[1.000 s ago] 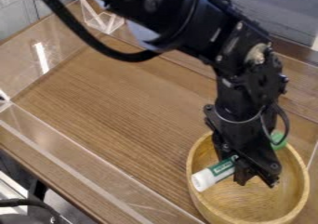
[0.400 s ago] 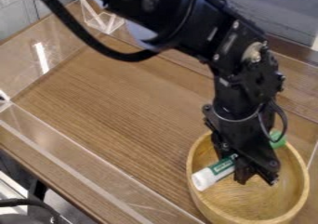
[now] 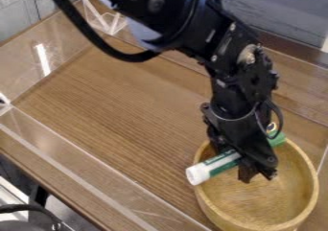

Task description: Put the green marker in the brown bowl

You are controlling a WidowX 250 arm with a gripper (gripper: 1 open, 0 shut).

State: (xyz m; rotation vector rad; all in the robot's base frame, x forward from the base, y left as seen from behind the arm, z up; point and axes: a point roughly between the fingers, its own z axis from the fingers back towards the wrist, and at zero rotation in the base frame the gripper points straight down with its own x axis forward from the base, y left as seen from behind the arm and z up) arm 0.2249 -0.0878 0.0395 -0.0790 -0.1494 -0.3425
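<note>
The green marker (image 3: 213,167) hangs nearly level between the black fingers of my gripper (image 3: 251,165). Its white end pokes out to the left, over the near left rim of the brown bowl (image 3: 279,202). The gripper is shut on the marker's middle and points straight down over the left half of the bowl. The light tan wooden bowl sits at the table's front right corner, and the arm hides its far rim. I cannot tell whether the marker touches the rim.
The wooden table top (image 3: 115,101) stretches to the left and back of the bowl. A clear plastic wall (image 3: 52,149) runs along the front and left edges. Black cables (image 3: 96,38) loop from the arm at the upper left.
The gripper has shifted a little up and to the left with the marker. The marker's white end now sticks out over the bowl's left rim instead of lying low inside it.
</note>
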